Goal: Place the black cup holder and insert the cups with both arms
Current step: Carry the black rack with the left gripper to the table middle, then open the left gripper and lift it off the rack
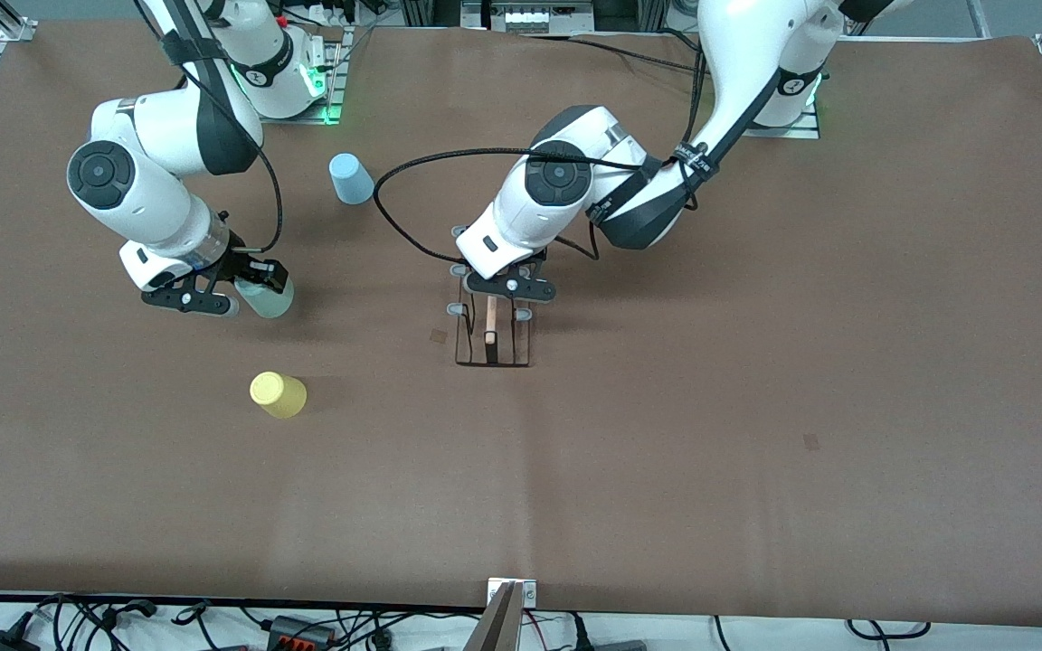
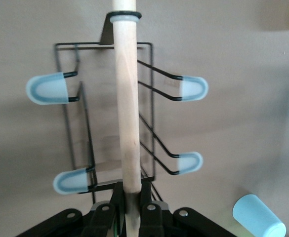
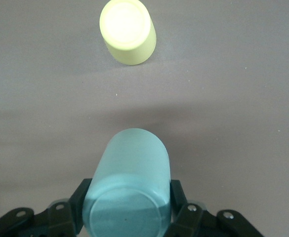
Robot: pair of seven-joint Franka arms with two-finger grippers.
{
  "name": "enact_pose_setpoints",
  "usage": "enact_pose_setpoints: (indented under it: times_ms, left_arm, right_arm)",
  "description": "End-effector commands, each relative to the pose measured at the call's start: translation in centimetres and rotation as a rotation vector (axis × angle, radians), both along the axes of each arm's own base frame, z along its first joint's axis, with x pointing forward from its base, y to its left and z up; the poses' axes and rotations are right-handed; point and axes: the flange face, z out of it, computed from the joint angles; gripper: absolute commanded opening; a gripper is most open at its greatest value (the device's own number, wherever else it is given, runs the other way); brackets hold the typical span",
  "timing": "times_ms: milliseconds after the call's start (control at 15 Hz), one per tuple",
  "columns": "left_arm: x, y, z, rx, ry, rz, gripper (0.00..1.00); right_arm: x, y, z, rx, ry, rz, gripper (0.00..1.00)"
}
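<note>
Front view: left tool (image 1: 512, 291) clamped on black cup holder (image 1: 492, 334) handle, right tool (image 1: 213, 287) gripping mint cup (image 1: 265, 297). Steady rack upright; lower cup squarely onto peg.

Rack gripped by its rod, mint cup clamped, two cups loose.

I see the black cup holder (image 1: 492, 333) standing mid-table, wooden rod level across the top, pale-tipped pegs splayed sideways. From it, the mint green cup (image 1: 265, 297) sits at nine o'clock, held tilted; the yellow cup (image 1: 278, 394) rests upside down at eight; the light blue cup (image 1: 351, 178) rests upside down at ten.
</note>
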Motion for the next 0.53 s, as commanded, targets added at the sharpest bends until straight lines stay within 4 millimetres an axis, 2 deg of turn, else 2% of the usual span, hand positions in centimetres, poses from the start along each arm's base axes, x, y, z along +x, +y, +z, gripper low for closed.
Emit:
enact_pose_setpoints:
  times_ms: [0,67,133,200,267,467]
  left_arm:
    - [-0.1,-1.3,0.4,-0.020,-0.015,-0.004,0.01]
    - [-0.1,-1.3,0.4,-0.018,-0.018,-0.006,0.03]
    - [-0.1,-1.3,0.4,-0.016,-0.021,-0.006,0.24]
    - [0.2,-1.0,0.4,-0.010,-0.034,-0.016,0.59]
    - [0.2,-1.0,0.5,0.006,-0.060,-0.033,1.00]
    - [0.6,-0.6,1.5,0.024,-0.099,-0.035,1.00]
  right_arm:
    - [-0.1,-0.3,0.2,0.006,0.005,0.011,0.22]
    - [-0.1,-0.3,0.2,0.006,0.006,0.010,0.22]
    - [-0.1,-0.3,0.2,0.006,0.006,0.010,0.22]
    - [-0.1,-0.4,0.2,0.006,0.007,0.010,0.22]
    - [-0.1,-0.5,0.1,0.006,0.007,0.008,0.22]
    - [-0.1,-0.5,0.3,0.006,0.006,0.005,0.22]
